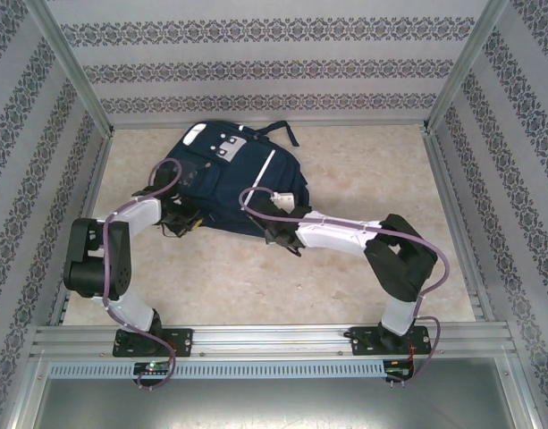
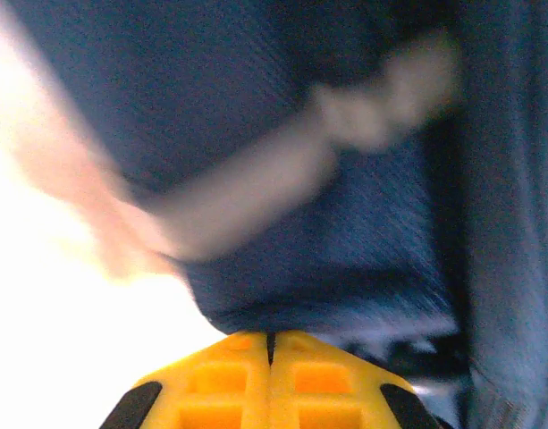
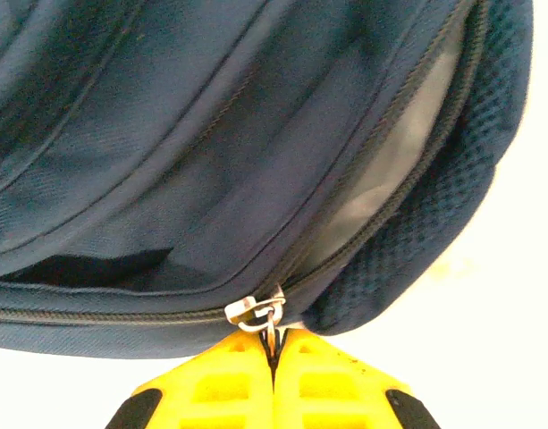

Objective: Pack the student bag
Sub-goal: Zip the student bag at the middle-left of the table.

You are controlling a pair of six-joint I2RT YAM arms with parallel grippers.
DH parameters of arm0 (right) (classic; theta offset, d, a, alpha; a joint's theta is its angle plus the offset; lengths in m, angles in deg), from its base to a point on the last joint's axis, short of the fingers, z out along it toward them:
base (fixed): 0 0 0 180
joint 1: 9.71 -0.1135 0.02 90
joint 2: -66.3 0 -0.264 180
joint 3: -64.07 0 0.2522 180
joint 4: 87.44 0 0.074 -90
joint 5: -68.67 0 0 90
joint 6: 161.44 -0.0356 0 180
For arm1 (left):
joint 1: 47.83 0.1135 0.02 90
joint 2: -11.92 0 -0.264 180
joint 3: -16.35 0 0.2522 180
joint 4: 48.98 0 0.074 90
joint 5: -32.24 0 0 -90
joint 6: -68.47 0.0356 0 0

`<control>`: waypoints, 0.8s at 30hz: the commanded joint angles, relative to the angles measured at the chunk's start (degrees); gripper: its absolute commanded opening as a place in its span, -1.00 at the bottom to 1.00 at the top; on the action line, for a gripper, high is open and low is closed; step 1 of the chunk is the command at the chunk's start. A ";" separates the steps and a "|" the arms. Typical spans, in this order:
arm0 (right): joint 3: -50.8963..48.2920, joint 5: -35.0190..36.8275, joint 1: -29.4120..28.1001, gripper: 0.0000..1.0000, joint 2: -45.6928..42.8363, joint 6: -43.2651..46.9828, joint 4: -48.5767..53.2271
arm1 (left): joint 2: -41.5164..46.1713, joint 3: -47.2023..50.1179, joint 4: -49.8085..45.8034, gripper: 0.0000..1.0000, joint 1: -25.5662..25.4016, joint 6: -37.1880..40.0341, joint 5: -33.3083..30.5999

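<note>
Now: student bag (image 1: 222, 183) lies at the far middle of the desk (image 1: 372, 188). We see the right jaws shut on its zipper pull (image 3: 254, 311). The left jaws are shut at the bag's left edge, and we cannot tell if they hold fabric. We judge the zip step is in hand; next, draw the pull along its track.

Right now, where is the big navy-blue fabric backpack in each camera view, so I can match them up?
Top external: the navy-blue fabric backpack lies far centre on the table, both arms reaching its near edge.
Left wrist: blurred navy fabric across the upper frame, above the shut yellow left fingers.
Right wrist: across the upper frame; the yellow right fingers pinch its metal zipper pull.
Shared landmark: the backpack's near edge, met by yellow fingers.
</note>
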 commanded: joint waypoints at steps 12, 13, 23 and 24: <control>2.35 -18.71 -0.13 -1.00 -2.53 10.52 -3.62 | 7.42 0.05 -4.89 -0.42 -1.45 -1.18 4.50; 2.86 -20.10 -0.72 -1.00 -2.52 10.56 -4.25 | 8.61 0.91 -4.22 -0.38 -3.44 -3.20 5.04; 2.62 -24.53 -3.10 -1.00 -3.33 10.60 -6.15 | 13.60 7.92 8.88 -0.10 -23.46 -23.97 0.12; 2.12 -24.97 -3.09 -1.00 -3.93 10.89 -6.47 | 13.02 8.18 9.96 -0.05 -24.46 -25.14 -0.70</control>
